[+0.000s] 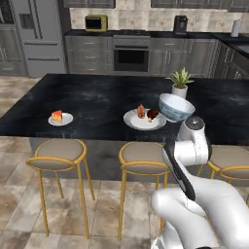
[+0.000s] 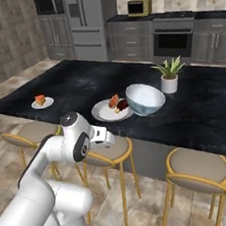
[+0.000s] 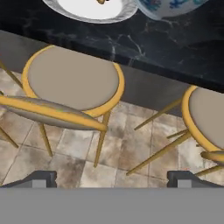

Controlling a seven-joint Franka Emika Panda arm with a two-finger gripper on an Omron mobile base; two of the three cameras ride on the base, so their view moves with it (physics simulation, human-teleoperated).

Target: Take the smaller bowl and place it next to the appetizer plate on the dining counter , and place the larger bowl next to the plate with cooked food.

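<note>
The larger bowl [image 1: 175,107] sits on the dining counter [image 1: 97,97], touching the plate with cooked food [image 1: 144,119] — placement looks done. The gripper [image 3: 113,178] hangs empty, jaws wide, down over a stool [image 3: 72,78] (below and short of the bowl). Best to retreat cleanly, nudging nothing.

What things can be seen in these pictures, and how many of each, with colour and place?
larger bowl: one, white with blue pattern, on the dining counter, beside the plate with cooked food
plate with cooked food: one, white, reddish-brown food, counter front edge
appetizer plate: one, white, red wedge, counter left
potted plant: one, green in white pot, behind the bowl
stools: three, gold frames, beige seats, before the counter
oven: one, dark, back wall
fridge: one, grey, back left
gripper: one, dark fingertips, open, empty, over the stools
</note>
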